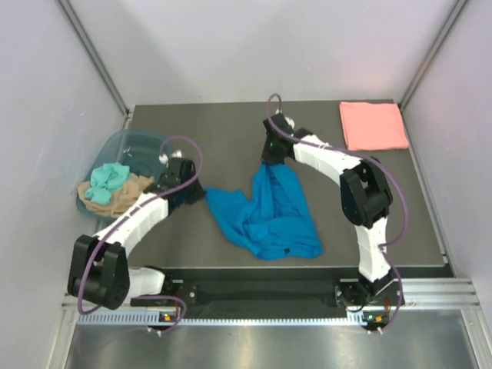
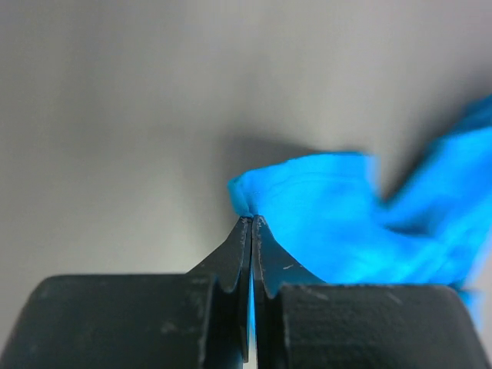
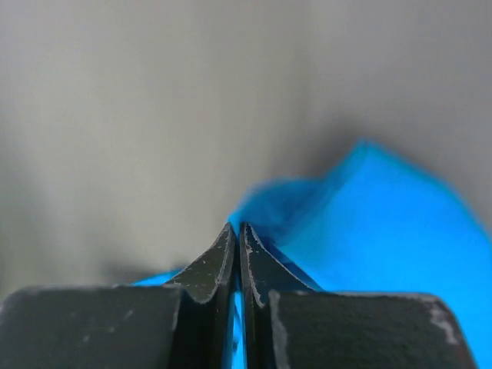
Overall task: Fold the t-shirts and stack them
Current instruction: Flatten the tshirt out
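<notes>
T-shirt (image 1: 269, 219), blue, apparently inside left claw (image 2: 251, 220), right claw (image 3: 237, 226)

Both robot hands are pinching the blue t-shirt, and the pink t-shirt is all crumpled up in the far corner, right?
Not quite. The pink t-shirt isn't crumpled: the top view shows it folded flat in the far right corner. The left gripper and right gripper do both pinch the blue t-shirt.
</notes>
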You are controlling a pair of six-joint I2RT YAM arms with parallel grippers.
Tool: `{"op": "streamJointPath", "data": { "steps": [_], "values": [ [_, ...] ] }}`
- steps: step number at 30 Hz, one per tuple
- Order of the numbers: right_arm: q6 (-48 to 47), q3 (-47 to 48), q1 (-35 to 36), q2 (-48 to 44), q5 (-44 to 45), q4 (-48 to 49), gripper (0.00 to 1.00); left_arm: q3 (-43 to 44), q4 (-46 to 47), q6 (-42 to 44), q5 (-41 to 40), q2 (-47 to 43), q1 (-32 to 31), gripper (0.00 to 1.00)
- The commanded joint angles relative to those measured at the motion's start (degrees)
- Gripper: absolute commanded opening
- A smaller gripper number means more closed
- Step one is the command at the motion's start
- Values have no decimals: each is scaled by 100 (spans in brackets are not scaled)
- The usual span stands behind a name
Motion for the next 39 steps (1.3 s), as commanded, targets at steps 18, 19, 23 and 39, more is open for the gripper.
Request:
{"op": "streamJointPath", "data": {
  "steps": [18,19,23,39],
  "values": [
    [-919,-2285,-1038,-5447,819,-815,0,2700,-113,1043,2087,-1798,-56,0],
    [-857,-2680,-1029,-5623,810,-754,0,2366,-228,1079,2114,-1984,-56,0],
    [-270,-4883,-950,-6396,556,-149,0,687,-808,1123,1982,-2732,-65,0],
    [2622,-6033,-1107,-6837,1847,-1604,54,244,-2012,71,-8,-1784,-258,26]
  ]
}}
